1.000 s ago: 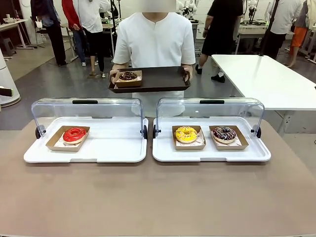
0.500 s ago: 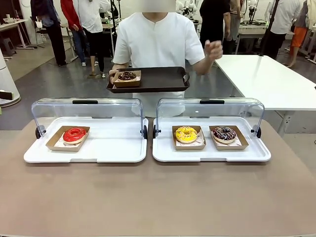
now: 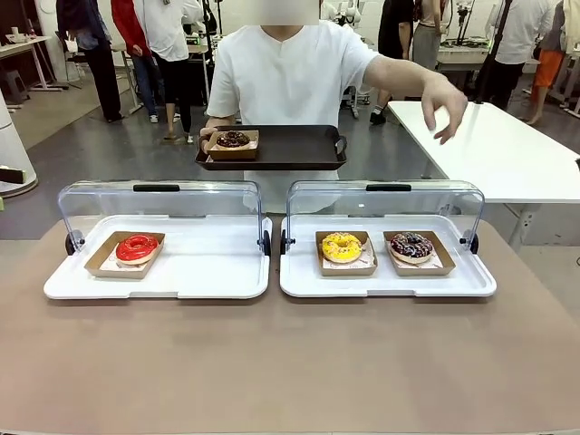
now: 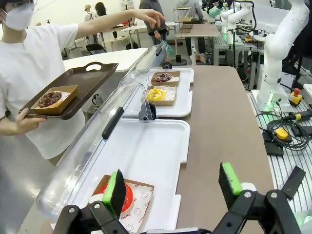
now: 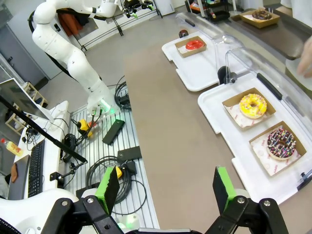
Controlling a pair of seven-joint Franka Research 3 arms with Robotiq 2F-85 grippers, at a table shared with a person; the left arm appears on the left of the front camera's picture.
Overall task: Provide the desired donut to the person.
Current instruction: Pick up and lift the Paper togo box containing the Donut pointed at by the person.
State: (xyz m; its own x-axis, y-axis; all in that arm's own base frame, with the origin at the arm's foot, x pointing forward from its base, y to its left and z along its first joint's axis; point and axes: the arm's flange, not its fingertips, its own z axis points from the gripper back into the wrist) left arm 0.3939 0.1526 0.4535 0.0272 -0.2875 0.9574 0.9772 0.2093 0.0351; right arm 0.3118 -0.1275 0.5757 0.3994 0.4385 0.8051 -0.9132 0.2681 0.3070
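Note:
The person [image 3: 285,77] stands across the table and holds a brown tray [image 3: 290,147] in one hand, with a chocolate donut [image 3: 234,140] in a cardboard box on it. The other hand [image 3: 446,107] reaches out above the right case, fingers down. A red donut [image 3: 136,246] lies in the left white case. A yellow donut [image 3: 342,246] and a dark sprinkled donut [image 3: 411,245] lie in the right case. My left gripper [image 4: 173,187] hangs open above the table edge by the red donut [image 4: 128,196]. My right gripper [image 5: 166,189] is open, high over the table near the sprinkled donut [image 5: 281,143].
Both cases have clear lids [image 3: 159,204] swung up at the back. Bare brown tabletop [image 3: 290,362] stretches in front of the cases. A white table [image 3: 489,145] stands at the back right, and other people stand farther off. Cables and boxes lie beside the left arm's base [image 5: 102,105].
The person's hand let go of the tray's right handle and swung out to the right, above the right case. The tray stays held in the other hand. Neither gripper has changed.

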